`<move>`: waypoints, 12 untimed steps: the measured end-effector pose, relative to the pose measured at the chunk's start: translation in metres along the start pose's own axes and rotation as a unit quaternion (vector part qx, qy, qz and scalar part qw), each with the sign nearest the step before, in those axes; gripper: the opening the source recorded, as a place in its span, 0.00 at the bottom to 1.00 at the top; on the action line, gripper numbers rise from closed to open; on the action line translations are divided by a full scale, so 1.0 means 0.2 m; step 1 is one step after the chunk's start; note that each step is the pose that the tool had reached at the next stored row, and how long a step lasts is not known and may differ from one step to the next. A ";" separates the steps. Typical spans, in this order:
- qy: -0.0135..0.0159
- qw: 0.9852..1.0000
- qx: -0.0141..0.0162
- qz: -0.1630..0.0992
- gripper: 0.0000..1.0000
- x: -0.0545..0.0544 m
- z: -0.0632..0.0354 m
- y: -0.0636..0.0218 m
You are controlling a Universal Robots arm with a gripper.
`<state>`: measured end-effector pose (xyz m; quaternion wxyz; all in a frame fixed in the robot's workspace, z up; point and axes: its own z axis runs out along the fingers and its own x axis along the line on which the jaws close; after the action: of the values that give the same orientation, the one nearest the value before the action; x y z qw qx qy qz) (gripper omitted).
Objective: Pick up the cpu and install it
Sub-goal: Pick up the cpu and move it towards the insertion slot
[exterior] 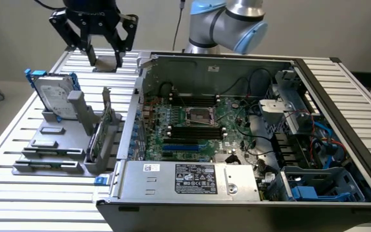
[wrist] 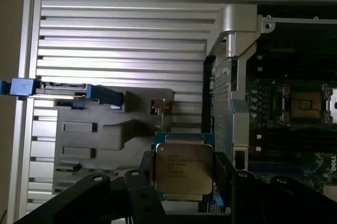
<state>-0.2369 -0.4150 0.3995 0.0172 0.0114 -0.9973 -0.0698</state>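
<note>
1. Exterior view: your gripper hangs raised over the slatted table, with the open computer case below it and off to one side.
2. Wrist view: the fingers pinch the cpu between them by opposite edges. It is probably light, rigid and fragile underneath, so hold the edges only.

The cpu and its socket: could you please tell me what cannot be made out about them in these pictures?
- Printing on the flat square silver cpu: wrist view, too small to read.
- One cpu edge: wrist view, covered by the black gripper's body.
- Contacts of the square metal-framed socket: both views, too small.
</note>
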 end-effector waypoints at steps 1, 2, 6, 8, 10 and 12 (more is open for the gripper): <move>0.000 1.000 0.000 0.000 0.55 -0.02 -0.001 0.000; 0.000 1.000 -0.001 0.000 0.55 -0.04 -0.002 -0.001; 0.000 1.000 -0.001 0.000 0.55 -0.14 -0.005 -0.003; 0.000 1.000 -0.001 0.000 0.55 -0.18 -0.006 -0.004; 0.000 1.000 -0.001 0.000 0.55 -0.23 -0.006 -0.004; 0.001 1.000 -0.001 0.000 0.55 -0.27 -0.004 -0.005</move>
<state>-0.1825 -0.4147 0.3984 0.0180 0.0113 -0.9973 -0.0706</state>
